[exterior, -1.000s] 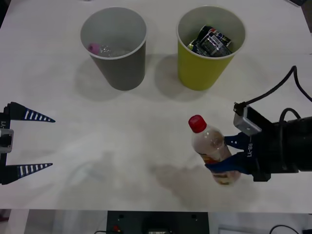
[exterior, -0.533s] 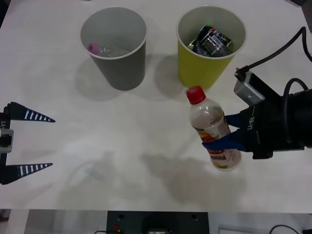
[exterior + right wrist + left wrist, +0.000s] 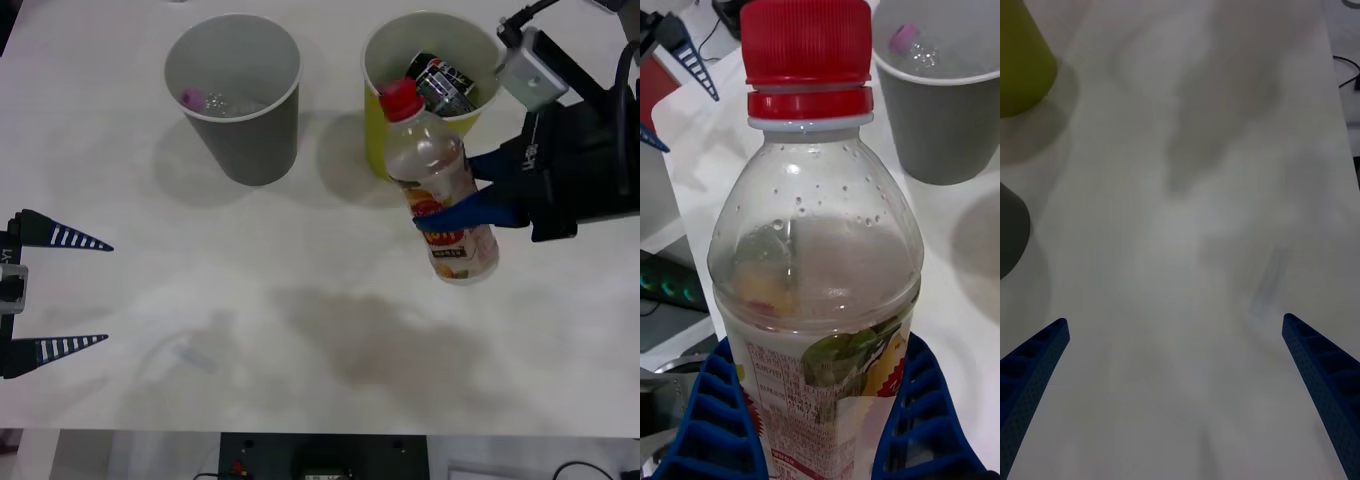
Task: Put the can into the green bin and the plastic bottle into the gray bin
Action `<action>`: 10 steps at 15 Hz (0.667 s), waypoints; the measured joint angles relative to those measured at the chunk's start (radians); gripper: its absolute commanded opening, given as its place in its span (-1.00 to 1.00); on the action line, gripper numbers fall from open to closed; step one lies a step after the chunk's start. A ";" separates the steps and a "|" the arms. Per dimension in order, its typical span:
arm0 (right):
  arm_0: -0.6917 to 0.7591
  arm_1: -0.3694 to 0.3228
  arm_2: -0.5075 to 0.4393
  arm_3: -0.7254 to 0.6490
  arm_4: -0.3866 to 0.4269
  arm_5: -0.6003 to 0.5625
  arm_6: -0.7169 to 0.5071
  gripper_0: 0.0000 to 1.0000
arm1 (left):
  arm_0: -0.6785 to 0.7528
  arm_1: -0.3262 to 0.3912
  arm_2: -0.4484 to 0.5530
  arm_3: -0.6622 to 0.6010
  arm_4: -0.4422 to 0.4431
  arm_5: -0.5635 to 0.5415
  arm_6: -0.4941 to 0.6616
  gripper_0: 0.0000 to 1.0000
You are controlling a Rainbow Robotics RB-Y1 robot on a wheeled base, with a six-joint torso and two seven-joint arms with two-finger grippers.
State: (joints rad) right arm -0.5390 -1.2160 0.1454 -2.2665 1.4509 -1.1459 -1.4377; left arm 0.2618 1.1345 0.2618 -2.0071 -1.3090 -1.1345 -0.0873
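Plastic bottle (image 3: 441, 190), red-capped and slightly tilted, hangs clear of the white table (image 3: 300, 330), pinched at its label between the 2 blue fingers of the right gripper (image 3: 462, 195); its cap overlaps the green bin (image 3: 400, 150), which holds dark cans (image 3: 440, 85). Gray bin (image 3: 245, 140) stands beside it, to the left. Left gripper (image 3: 75, 292) rests spread wide at the table's left edge.

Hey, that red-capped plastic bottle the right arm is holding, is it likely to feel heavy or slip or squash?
The plastic bottle looks mostly empty, with droplets inside its clear wall, so it is probably light. The right end effector grips it across the glossy label, so it might slip a little. Thin clear plastic would likely dent under a hard squeeze. The left end effector waits open at the table's near-left edge.
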 measured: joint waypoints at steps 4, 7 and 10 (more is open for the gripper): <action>-0.265 0.004 0.182 0.123 0.027 0.000 -0.055 -1.00 | 0.000 0.000 0.000 0.000 0.000 0.000 0.000 0.96; -0.482 0.043 0.343 0.272 0.022 0.000 -0.055 -1.00 | 0.000 0.000 0.000 0.000 0.000 0.000 0.000 0.96; -0.691 0.117 0.497 0.456 0.021 0.000 -0.056 -1.00 | 0.000 0.000 0.000 0.000 0.000 0.000 0.000 0.95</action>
State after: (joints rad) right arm -1.2297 -1.0986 0.6428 -1.8107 1.4715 -1.1458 -1.4935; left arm 0.2618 1.1345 0.2618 -2.0071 -1.3090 -1.1345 -0.0873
